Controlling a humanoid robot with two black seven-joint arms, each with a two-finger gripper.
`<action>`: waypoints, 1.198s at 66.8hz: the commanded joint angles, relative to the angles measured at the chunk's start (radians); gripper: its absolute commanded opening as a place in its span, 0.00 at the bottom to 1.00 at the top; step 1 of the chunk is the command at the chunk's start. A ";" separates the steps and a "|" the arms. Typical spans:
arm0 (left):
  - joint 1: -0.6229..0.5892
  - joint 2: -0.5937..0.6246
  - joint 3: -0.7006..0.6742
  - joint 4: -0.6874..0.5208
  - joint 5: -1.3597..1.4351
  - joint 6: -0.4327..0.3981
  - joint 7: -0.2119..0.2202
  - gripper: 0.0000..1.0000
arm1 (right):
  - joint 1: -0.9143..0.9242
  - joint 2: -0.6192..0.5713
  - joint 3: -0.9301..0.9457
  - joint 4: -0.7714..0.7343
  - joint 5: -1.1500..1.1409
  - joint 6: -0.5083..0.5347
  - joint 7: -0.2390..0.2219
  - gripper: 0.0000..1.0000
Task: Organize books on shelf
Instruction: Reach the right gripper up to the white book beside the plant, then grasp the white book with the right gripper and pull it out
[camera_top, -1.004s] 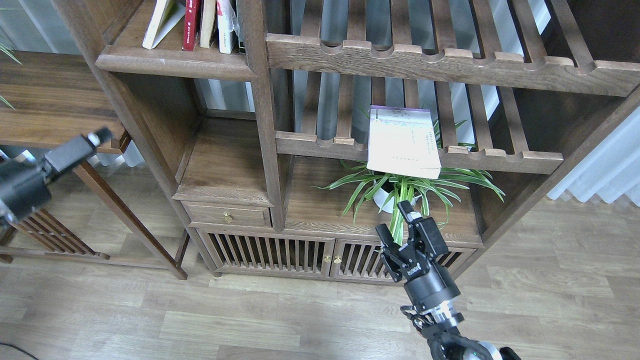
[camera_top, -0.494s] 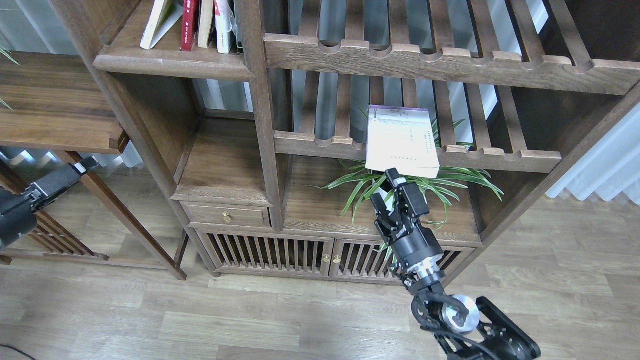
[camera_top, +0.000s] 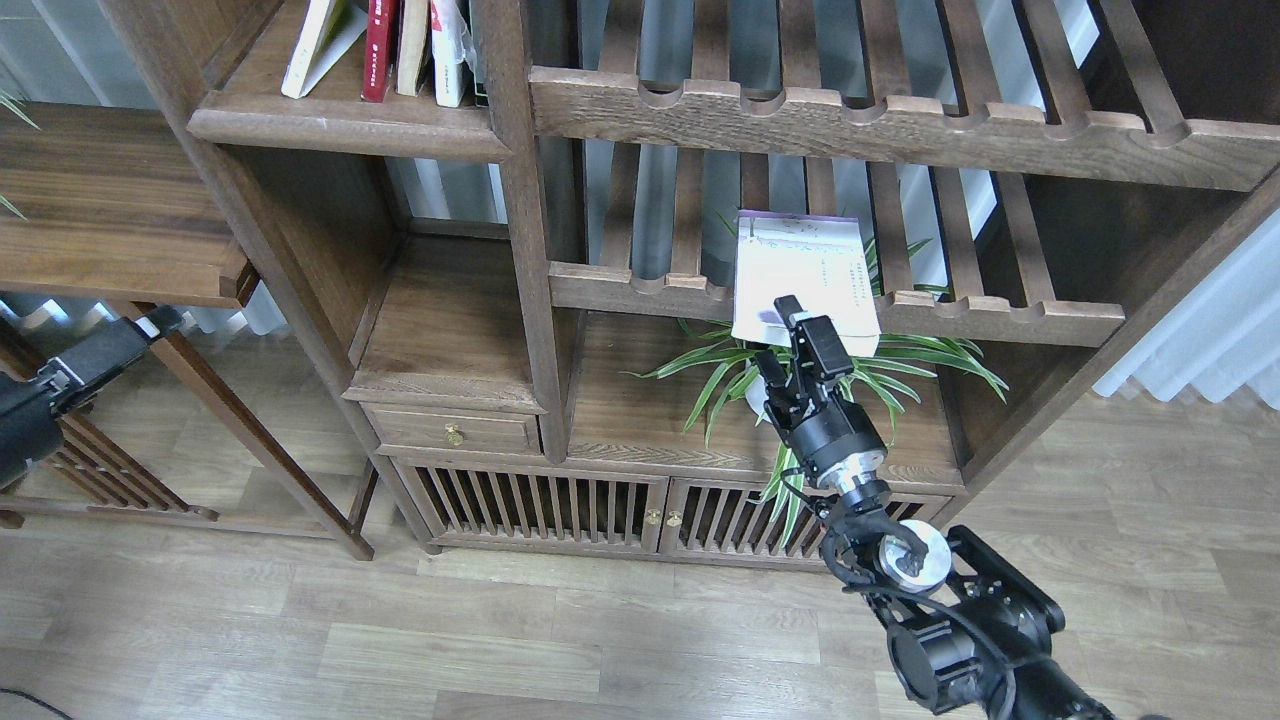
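- The pale book (camera_top: 806, 280) lies flat on the slatted rack (camera_top: 1000, 318), and its front edge hangs over the rail, above the plant (camera_top: 800, 375).
- Our right gripper (camera_top: 778, 335) has its fingers open at this hanging edge; one finger is over the cover.
- Our left gripper (camera_top: 150, 325) is well apart; its fingers we cannot tell.
- Risk, we judge: a thin grip at the edge may let the book slip onto the plant.
- The shelf (camera_top: 340, 125) with standing books (camera_top: 385, 45) is far left.
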 joint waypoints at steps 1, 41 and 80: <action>-0.001 0.001 -0.004 0.021 0.000 0.000 0.004 1.00 | 0.014 0.000 0.006 -0.011 0.002 -0.041 0.015 0.98; 0.001 0.006 -0.040 0.054 0.002 0.000 0.006 1.00 | -0.005 0.000 0.025 0.004 0.058 0.063 0.088 0.04; 0.090 -0.020 0.045 0.035 -0.029 0.000 0.004 1.00 | -0.489 -0.026 -0.101 0.432 -0.091 0.063 -0.027 0.03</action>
